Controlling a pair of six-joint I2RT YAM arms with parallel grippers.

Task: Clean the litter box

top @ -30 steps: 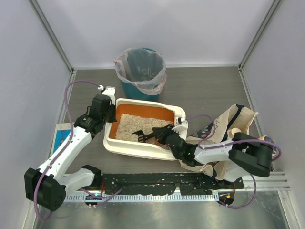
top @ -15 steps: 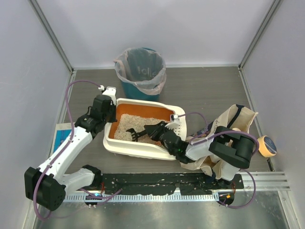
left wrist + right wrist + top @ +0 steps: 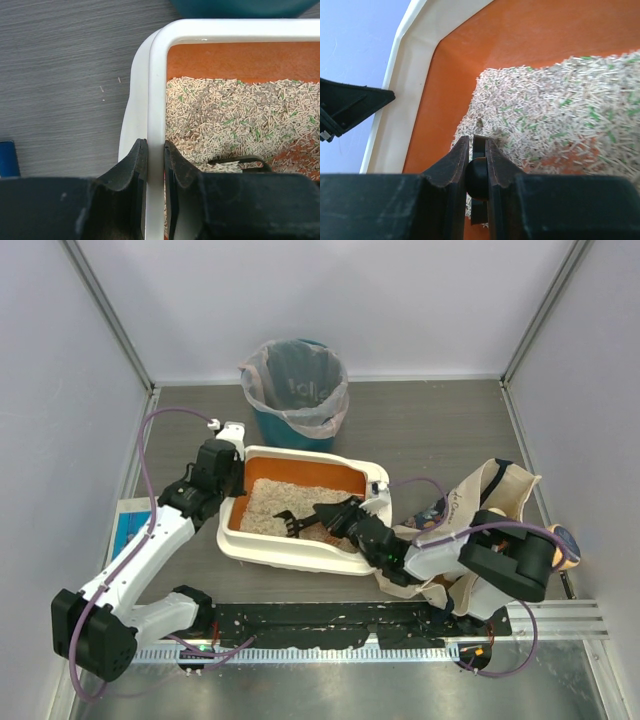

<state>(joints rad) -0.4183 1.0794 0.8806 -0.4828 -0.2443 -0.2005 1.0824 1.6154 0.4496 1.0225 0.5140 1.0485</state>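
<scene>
Litter box [image 3: 290, 552] sits in the middle of the tabletop [image 3: 430, 430], just in front of the teal bin [image 3: 285, 430], and this looks like the scooping step. The left pincer [image 3: 154, 146] is clamped tight on the box's left wall (steadying it, I'd guess), and the right pincer [image 3: 474, 142] is closed on the handle of a black scoop [image 3: 298, 522] whose head lies in the litter [image 3: 235, 115]. Next move probably calls for working the scoop under a clump, lifting it level so nothing spills, then swinging over to the bin.
</scene>
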